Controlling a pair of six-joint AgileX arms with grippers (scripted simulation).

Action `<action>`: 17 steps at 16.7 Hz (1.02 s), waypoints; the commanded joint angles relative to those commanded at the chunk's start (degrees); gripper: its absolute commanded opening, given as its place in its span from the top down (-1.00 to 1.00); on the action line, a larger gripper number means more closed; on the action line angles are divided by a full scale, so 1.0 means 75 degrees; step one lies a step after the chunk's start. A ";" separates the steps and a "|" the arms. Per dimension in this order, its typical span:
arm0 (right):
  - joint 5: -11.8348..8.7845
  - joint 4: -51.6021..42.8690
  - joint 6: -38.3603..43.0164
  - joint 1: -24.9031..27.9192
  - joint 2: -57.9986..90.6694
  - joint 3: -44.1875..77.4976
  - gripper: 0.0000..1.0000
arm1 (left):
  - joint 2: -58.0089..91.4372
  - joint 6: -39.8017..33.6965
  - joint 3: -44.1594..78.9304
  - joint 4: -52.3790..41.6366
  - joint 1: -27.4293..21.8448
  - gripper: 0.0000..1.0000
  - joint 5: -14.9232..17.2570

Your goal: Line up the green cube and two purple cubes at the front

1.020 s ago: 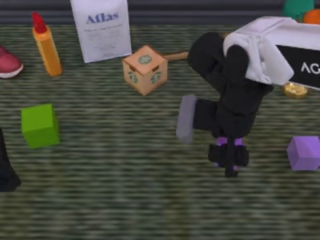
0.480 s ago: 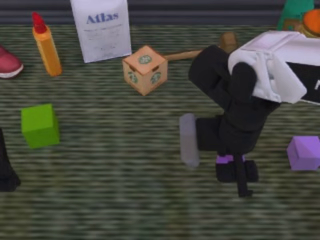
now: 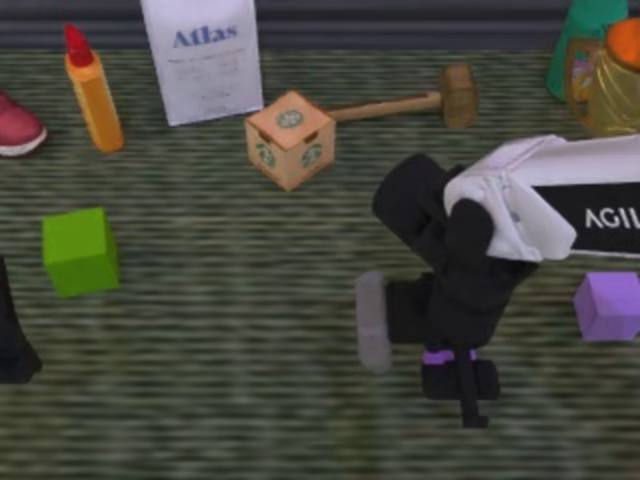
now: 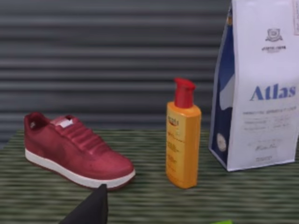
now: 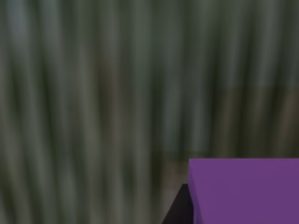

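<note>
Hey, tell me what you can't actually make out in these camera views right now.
- Small purple cube: top view shows only a sliver, covered by the right gripper; right wrist view cuts it at the edge.
- Left gripper: cut off at the top view's left edge.
- Red shoe: cropped in the top view.
- Green cube: only a sliver at the left wrist view's edge.

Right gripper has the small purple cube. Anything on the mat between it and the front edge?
Nothing visible. The right gripper holds the small purple cube over bare mat near the front. The green cube, lavender cube and tan emblem cube all sit off to the sides or farther back.
</note>
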 joint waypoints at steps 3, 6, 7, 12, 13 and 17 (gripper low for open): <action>0.0002 0.0117 -0.0007 0.0009 0.0061 -0.0082 1.00 | 0.0000 0.0000 0.0000 0.0000 0.0000 -1.00 0.0000; 0.0002 0.0117 -0.0007 0.0009 0.0061 -0.0082 0.85 | 0.0000 0.0000 0.0000 0.0000 0.0000 -1.00 0.0000; 0.0002 0.0117 -0.0007 0.0009 0.0061 -0.0082 0.70 | 0.0000 0.0000 0.0000 0.0000 0.0000 -1.00 0.0000; 0.0002 0.0117 -0.0007 0.0009 0.0061 -0.0082 -0.06 | 0.0000 0.0000 0.0000 0.0000 0.0000 -1.00 0.0000; 0.0002 0.0117 -0.0007 0.0009 0.0061 -0.0082 -0.21 | 0.0000 0.0000 0.0000 0.0000 0.0000 -1.00 0.0000; 0.0002 0.0117 -0.0007 0.0009 0.0061 -0.0082 -0.81 | 0.0000 0.0000 0.0000 0.0000 0.0000 -1.00 0.0000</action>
